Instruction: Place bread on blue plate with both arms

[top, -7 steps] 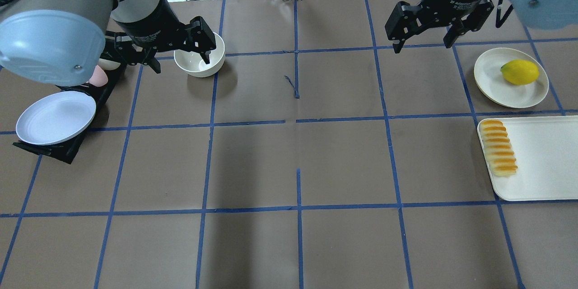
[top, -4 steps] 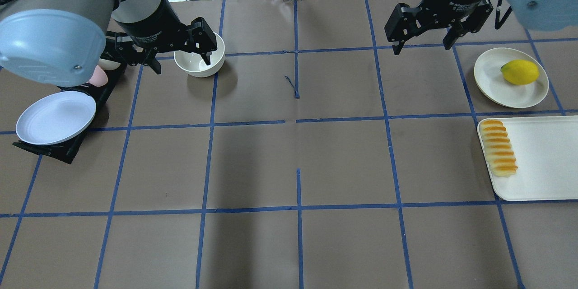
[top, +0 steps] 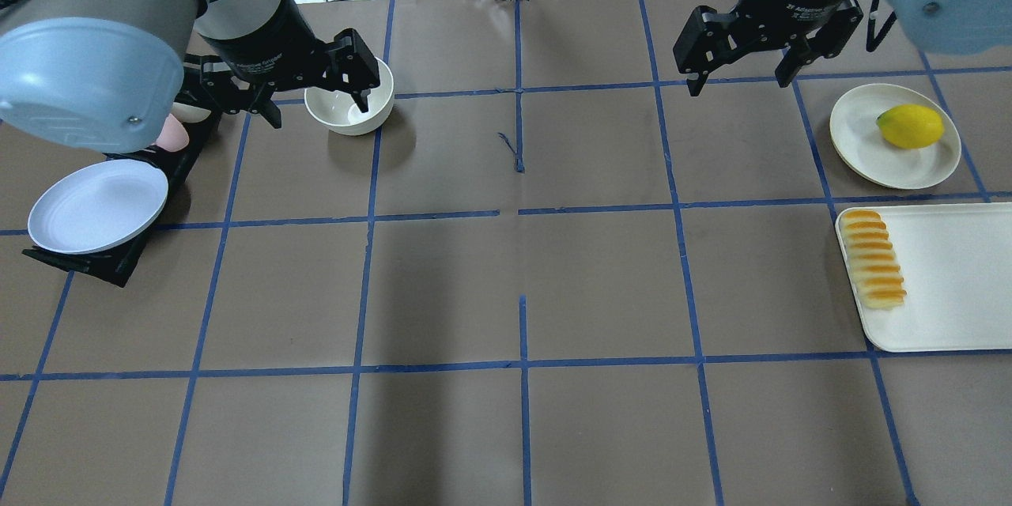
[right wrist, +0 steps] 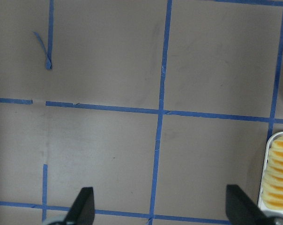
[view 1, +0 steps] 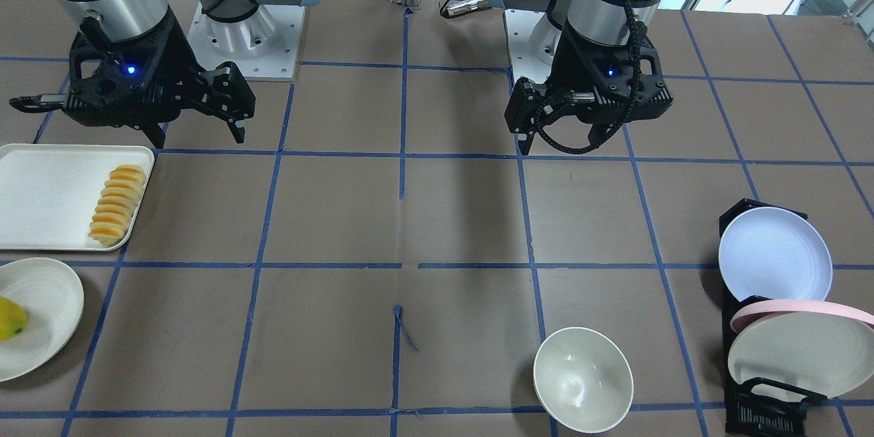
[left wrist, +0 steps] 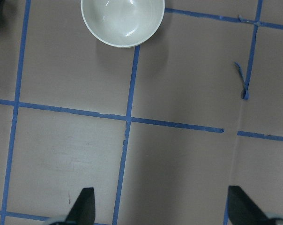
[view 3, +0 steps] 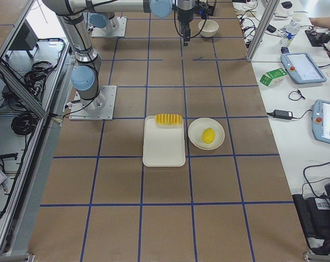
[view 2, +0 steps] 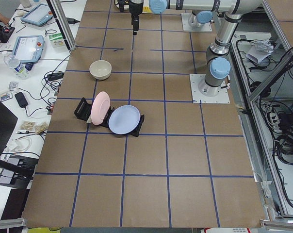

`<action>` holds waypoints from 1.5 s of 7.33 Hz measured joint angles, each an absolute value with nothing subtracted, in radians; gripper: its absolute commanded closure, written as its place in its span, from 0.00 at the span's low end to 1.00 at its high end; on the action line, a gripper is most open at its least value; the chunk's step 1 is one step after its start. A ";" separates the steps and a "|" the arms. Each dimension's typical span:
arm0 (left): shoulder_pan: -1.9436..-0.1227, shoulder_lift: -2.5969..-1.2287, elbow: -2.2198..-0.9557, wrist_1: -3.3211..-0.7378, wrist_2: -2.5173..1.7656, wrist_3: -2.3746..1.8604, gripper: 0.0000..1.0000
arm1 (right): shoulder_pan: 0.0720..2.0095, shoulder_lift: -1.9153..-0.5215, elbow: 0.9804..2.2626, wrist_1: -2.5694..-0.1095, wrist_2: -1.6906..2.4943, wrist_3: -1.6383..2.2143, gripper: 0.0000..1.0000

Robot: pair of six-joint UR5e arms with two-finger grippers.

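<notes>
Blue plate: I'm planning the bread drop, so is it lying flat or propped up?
Propped up: the blue plate leans tilted in the black rack, not lying flat.

Bright, even overhead light, pretty soft all round. Faint dark shadow bands down the brown table [top: 443, 285], another soft one beside the white bowl [top: 349, 107]. Blue plate [top: 95, 205] washed nearly white by glare. Blown-out daylight top right in the front-facing view. Sharp focus mostly everywhere.
</notes>
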State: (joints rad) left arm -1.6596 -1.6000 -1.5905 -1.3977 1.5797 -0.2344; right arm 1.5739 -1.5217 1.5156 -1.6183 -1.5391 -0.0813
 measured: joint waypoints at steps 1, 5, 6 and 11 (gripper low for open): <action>-1.660 -1.597 -1.595 -1.396 1.578 -0.234 0.00 | 1.574 -1.522 1.516 -1.618 -1.540 -0.081 0.00; -1.660 -1.591 -1.607 -1.391 1.583 -0.236 0.00 | 1.574 -1.523 1.516 -1.618 -1.540 -0.081 0.00; -1.660 -1.589 -1.608 -1.390 1.583 -0.237 0.00 | 1.574 -1.523 1.516 -1.618 -1.540 -0.081 0.00; -1.660 -1.574 -1.610 -1.394 1.583 -0.263 0.00 | 1.574 -1.523 1.516 -1.618 -1.540 -0.081 0.00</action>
State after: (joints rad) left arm -1.6600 -1.5738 -1.6104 -1.3945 1.5825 -0.2628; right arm 1.5739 -1.5229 1.5156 -1.6184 -1.5401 -0.0813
